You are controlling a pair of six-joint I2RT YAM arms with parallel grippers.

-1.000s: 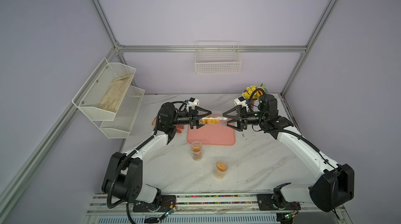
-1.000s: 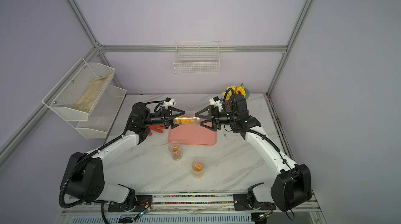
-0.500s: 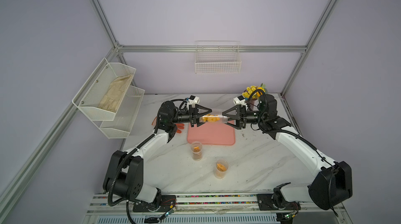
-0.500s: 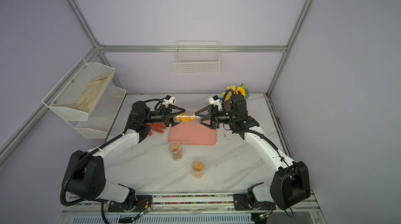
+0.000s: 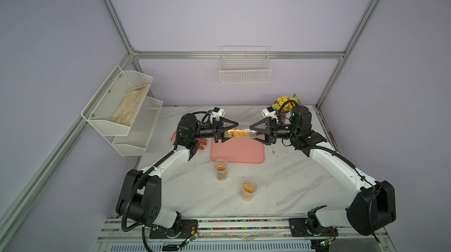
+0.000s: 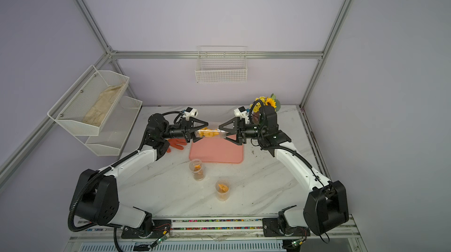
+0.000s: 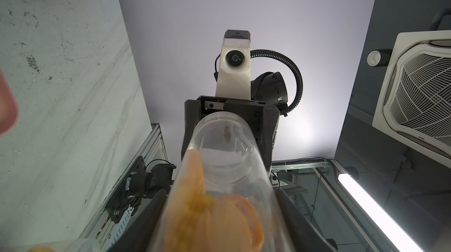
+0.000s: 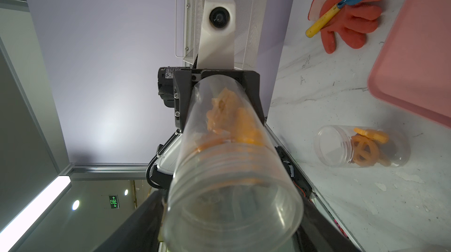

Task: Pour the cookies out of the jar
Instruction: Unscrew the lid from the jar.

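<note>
The jar (image 5: 248, 132) is being held level in the air high above the pink tray (image 5: 238, 155), with its long axis being kept parallel to the tray's far edge, from one arm to the other. Its closed bottom end is being clamped by the left end effector (image 5: 230, 133), and the cookies (image 5: 236, 133) are being carried inside, heaped toward that end. The threaded mouth end is being flanked by the fingers of the right end effector (image 5: 256, 133). Whether they are being pressed on it, or whether a lid is on, cannot be told. The mouth is being pointed away from the left end effector, so the pour is judged to be turning on that end being freed and tipped down over the tray by the left arm.
</note>
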